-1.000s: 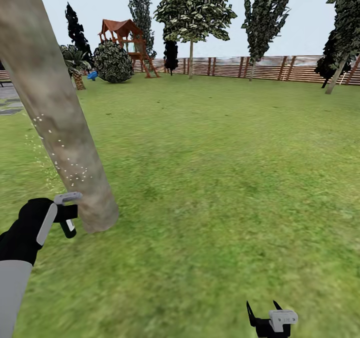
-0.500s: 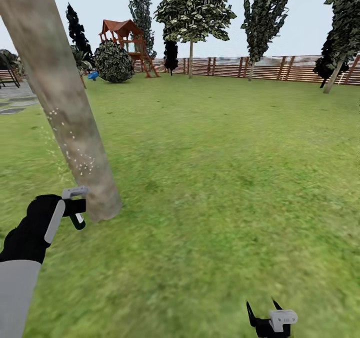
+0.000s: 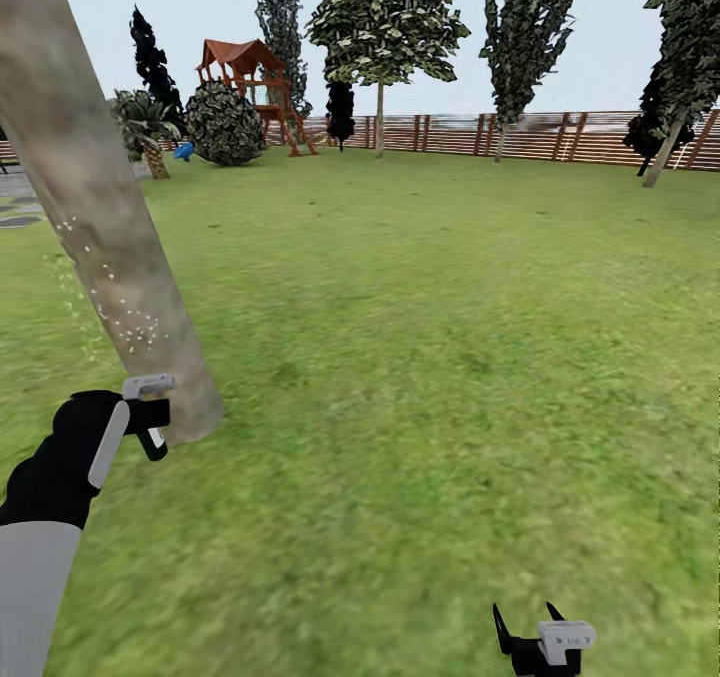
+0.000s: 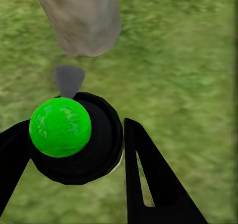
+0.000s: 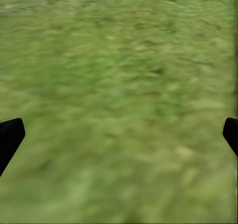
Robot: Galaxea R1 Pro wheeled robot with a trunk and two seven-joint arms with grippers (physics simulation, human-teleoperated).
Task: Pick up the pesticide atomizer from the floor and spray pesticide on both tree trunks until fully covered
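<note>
A thick, pale grey-beige tree trunk (image 3: 95, 207) leans across the left of the head view, with white spray specks (image 3: 125, 322) on its lower part. My left gripper (image 3: 148, 425) is shut on the pesticide atomizer (image 3: 147, 387), just beside the trunk's base. In the left wrist view the atomizer (image 4: 99, 144) is a black round body with a bright green cap, held in that gripper (image 4: 74, 159), its grey nozzle pointing at the trunk (image 4: 82, 18). My right gripper (image 3: 530, 637) hangs open low over the grass, also visible in the right wrist view (image 5: 119, 134).
Green lawn (image 3: 450, 357) stretches ahead to a red-brown slat fence (image 3: 560, 137). Several more trees (image 3: 385, 17) stand along it. A wooden play tower (image 3: 250, 77), a round bush (image 3: 225, 122) and a palm-like plant (image 3: 145, 127) stand at the far left. Grey paving (image 3: 15, 212) lies behind the trunk.
The trunk sits a little further left than half a second ago. My left gripper with the atomizer stays by the trunk's base. The right arm has not moved.
</note>
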